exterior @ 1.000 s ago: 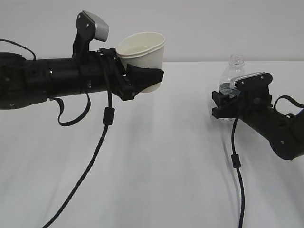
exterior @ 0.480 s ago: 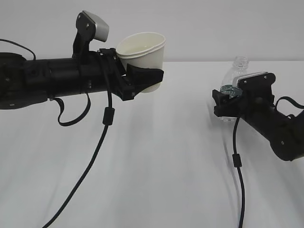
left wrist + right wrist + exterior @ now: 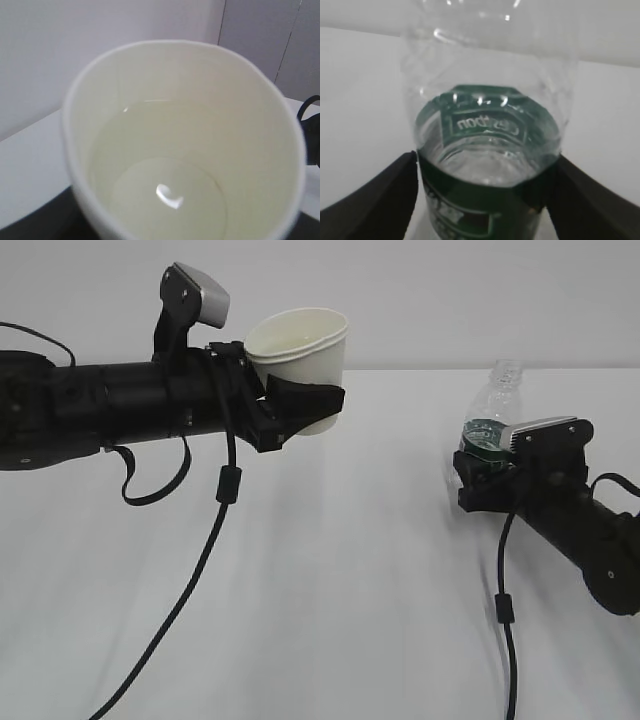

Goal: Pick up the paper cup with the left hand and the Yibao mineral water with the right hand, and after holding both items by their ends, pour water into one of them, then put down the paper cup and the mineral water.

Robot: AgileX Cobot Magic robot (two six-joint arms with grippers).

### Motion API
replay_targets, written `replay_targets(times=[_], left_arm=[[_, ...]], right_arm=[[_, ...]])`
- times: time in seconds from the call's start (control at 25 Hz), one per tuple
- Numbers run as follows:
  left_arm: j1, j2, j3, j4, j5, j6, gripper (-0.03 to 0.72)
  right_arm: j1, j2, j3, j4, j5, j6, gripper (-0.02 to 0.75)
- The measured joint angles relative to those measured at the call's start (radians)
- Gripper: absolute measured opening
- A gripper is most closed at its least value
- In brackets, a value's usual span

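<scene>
White table [image 3: 330,570]; Yibao mineral water [image 3: 490,425] between right pincer [image 3: 478,478] fingers.

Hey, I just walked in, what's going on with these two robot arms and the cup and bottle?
The left hand holds the paper cup up above the table, and the left wrist view shows water in it. On the other side, the Yibao mineral water stands upright on the table between the jaws of the right hand, which look spread beside it rather than clamped. It looks as if the pour is done and the bottle has been put down, while the cup is not yet set down.
</scene>
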Motion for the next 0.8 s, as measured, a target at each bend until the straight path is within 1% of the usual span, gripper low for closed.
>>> replay_targets(times=[0.28,0.8], left_arm=[[0.000,0.000,0.000,0.002,0.000,0.000,0.447],[-0.006,0.000,0.000,0.005,0.000,0.000,0.447]], right_arm=[[-0.002,-0.007,0.050,-0.023,-0.006,0.011,0.585],[-0.002,-0.142,0.163,-0.027,-0.010,0.012,0.585]])
